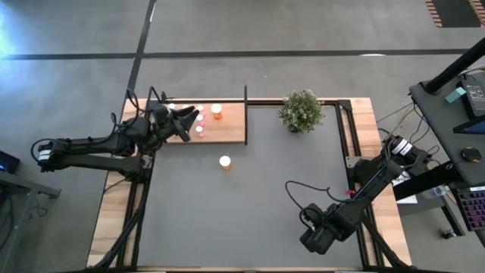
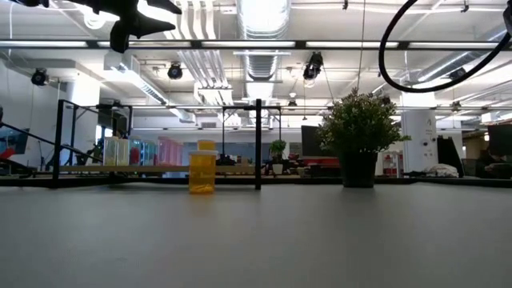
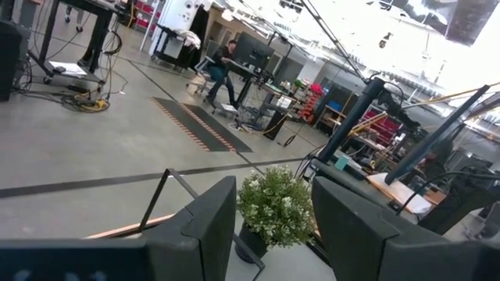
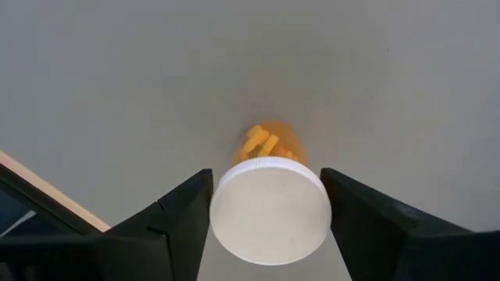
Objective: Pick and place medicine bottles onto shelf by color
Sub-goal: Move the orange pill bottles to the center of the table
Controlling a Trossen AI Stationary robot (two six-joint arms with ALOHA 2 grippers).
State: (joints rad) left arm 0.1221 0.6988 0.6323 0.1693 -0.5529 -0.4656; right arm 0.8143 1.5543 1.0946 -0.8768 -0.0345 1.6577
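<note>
White-capped orange bottle [image 4: 269, 215] between right claw [image 4: 266, 218] fingers, grasped.

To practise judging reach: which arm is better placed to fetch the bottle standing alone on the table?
Left. Its gripper hangs empty and open over the shelf, close to that bottle; the right gripper, farther off, grips a second bottle.

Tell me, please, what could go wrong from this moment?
The right hand pinches the orange pill bottle only at its white round cap, so it may slip. The left hand hovers open over the light-wood shelf, near small white-capped bottles that it could knock. A lone amber bottle stands on the dark grey table in the likely path.
</note>
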